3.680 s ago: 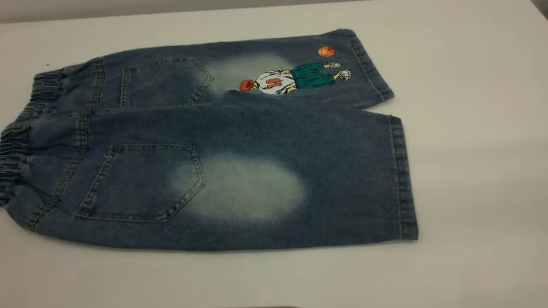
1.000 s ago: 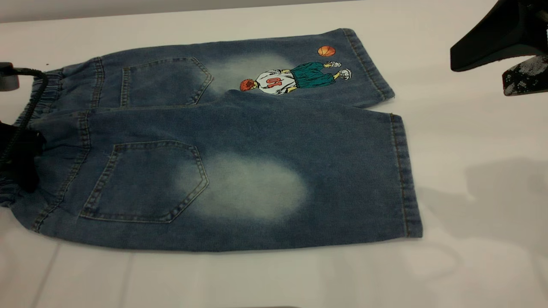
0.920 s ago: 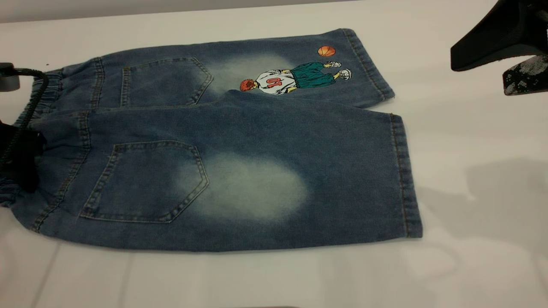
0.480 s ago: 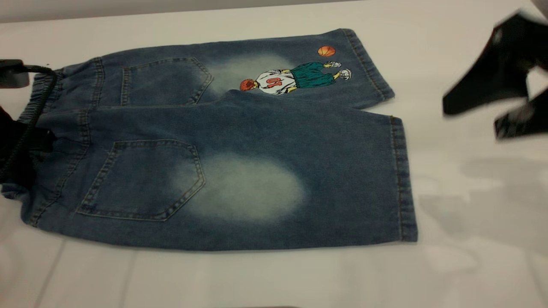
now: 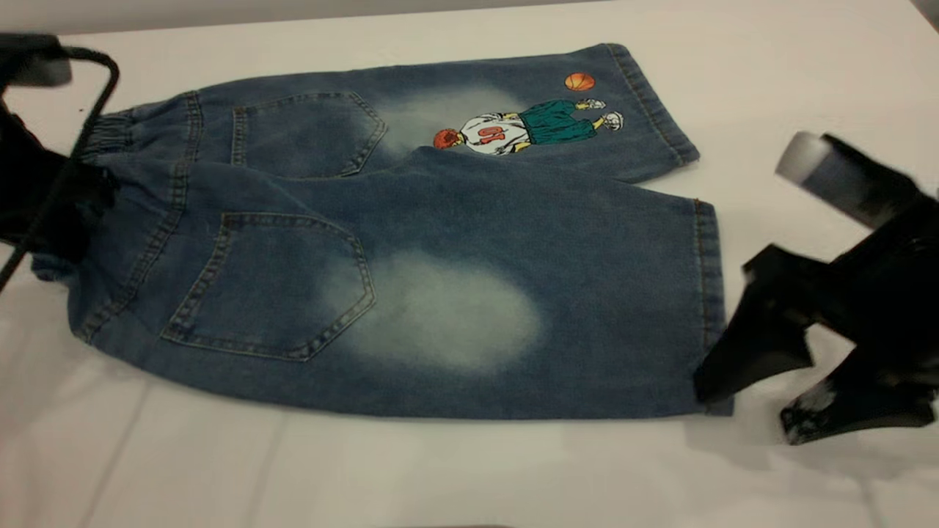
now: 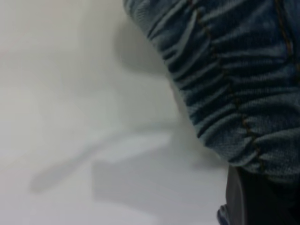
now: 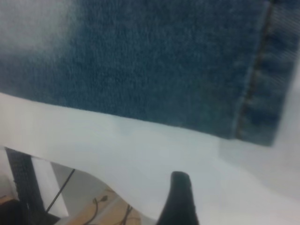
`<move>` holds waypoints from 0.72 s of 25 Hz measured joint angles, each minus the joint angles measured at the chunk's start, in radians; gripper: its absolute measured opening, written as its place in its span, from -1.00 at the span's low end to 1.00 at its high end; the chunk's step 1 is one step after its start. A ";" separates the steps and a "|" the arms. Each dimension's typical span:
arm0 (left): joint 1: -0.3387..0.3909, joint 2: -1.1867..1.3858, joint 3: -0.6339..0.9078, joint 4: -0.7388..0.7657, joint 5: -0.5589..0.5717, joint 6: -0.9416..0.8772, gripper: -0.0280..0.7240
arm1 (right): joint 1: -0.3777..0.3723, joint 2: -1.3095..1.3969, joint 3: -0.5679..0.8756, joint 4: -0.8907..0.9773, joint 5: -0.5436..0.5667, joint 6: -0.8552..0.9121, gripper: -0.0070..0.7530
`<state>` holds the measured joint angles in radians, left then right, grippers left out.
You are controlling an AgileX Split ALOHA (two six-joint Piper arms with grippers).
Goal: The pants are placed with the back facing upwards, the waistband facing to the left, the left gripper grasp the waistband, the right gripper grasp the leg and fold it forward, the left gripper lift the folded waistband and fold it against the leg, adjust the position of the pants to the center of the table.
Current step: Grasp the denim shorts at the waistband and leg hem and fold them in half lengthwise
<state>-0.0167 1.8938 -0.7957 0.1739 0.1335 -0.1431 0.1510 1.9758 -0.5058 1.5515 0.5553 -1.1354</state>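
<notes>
Gripping the waistband (image 5: 110, 132), the left tool (image 5: 44, 213) pinches soft, limp denim. Right tool (image 5: 799, 389), fingers spread, should take the leg (image 5: 513, 315) by its stiffer hem.

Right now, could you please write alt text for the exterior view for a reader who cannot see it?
Blue denim pants lie back-up on a white table, the left end effector at the waistband and the open right end effector at the near leg hem.

Count: one pants (image 5: 411, 242), two grippers, one table (image 5: 440, 477).
Pants show two back pockets, two legs, one cartoon print (image 5: 524, 128), one waistband (image 5: 110, 132). Left gripper (image 5: 44, 198) at 9 o'clock, right gripper (image 5: 799, 389) at 4 o'clock.
</notes>
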 joint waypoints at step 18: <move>0.000 -0.005 0.000 -0.001 0.015 -0.001 -0.68 | 0.038 0.226 -0.135 0.277 0.200 -0.222 -0.12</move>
<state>-0.0167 1.8885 -0.7957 0.1731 0.1483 -0.1442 0.1892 2.2016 -0.6412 1.8282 0.7555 -1.3571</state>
